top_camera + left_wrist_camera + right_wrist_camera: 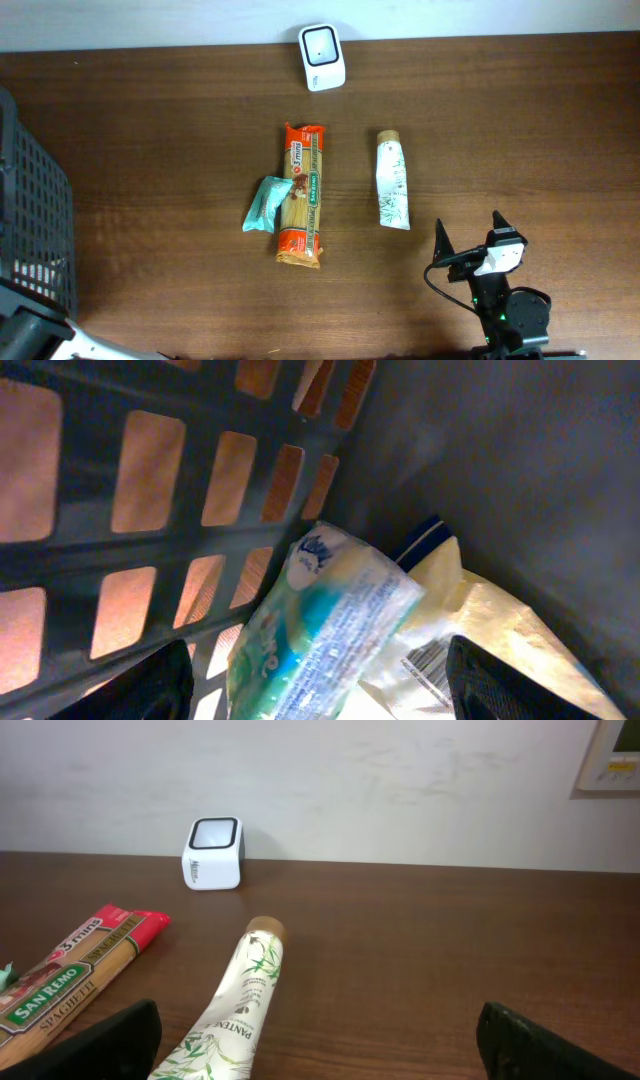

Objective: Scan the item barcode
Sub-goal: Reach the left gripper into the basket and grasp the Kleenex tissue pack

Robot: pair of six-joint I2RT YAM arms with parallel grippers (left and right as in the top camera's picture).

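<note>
A: Item? Tissue pack (pixel 320 620), I'd say; it lies slantwise on the floor of the basket (pixel 150 480), lower middle of the left wrist view; it overlaps a white bag (pixel 500 630) that shows a barcode label.
B: Held?
A: No; left fingers (pixel 150 685) stand apart, one at each lower corner of the frame, pack between them; neither touches it that I can see; looks lined up to straddle it for a pick.
B: Why the pack, not the bag?
A: It's on top and centred between the fingers; judgement only; its own barcode isn't visible here.
B: Scanner?
A: Scanner (pixel 322 44) at top middle of the overhead, at the back edge of the desk (pixel 150 120), dark window on top; well apart from the basket at far left, so the pack needs a lift and a carry across.
B: Other stuff?
A: Spaghetti pack (pixel 302 195), teal packet (pixel 264 203) against its left side, tube (pixel 392 180) to the right; all flat, mid-frame, below the scanner.
B: Right arm?
A: Right fingers (pixel 110 1045) spread wide, empty; parked lower right in the overhead, pointed toward the scanner; clear of the left arm's path, I'd guess.
</note>
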